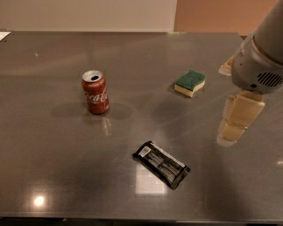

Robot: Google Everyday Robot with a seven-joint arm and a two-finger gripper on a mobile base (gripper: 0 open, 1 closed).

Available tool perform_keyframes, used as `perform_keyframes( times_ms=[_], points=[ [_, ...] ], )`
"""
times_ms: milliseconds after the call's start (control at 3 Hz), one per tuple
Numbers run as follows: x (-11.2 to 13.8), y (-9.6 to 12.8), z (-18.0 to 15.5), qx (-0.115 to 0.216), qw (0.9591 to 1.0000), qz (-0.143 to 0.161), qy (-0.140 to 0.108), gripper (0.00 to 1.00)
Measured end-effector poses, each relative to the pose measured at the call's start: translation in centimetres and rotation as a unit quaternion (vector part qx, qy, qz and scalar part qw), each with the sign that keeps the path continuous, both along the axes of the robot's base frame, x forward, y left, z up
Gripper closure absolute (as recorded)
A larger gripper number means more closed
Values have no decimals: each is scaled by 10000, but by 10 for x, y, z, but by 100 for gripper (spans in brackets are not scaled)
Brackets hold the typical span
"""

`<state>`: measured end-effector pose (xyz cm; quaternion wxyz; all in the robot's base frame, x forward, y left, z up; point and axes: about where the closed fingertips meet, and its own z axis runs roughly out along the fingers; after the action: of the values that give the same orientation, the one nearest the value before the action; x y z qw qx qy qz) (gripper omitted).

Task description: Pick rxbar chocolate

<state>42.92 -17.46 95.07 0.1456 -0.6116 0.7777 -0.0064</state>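
at far right, gripper (231, 133) hovers, arm (261, 57) cropped.

robot arm cut off at the right of a grey table (53, 176), with some things only partly seen.
the arm (261, 57) runs out past the top and right edges; its gripper (231, 132) hangs at the right. behind the arm, the gripper's other finger is mostly hidden. a white corner (3, 35) is cut by the far left edge. lettering on the rxbar chocolate (161, 164) is too small to read.

One camera looks down from above the near edge of the bench (53, 176), facing the far wall (88, 13). The gripper (231, 132) hangs close at the right side.
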Motion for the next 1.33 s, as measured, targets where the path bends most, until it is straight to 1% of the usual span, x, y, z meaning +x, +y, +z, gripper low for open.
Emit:
perform_keyframes(
  times_ms=[333, 667, 1000, 1333],
  points=[
    [-8, 29, -21, 73, 9998, -11, 206, 0],
    [-19, 53, -42, 158, 9992, -114, 349, 0],
    [-28, 72, -61, 159, 9986, -277, 432, 0],
    [-36, 88, -78, 22, 9970, -530, 562, 0]
  ],
)
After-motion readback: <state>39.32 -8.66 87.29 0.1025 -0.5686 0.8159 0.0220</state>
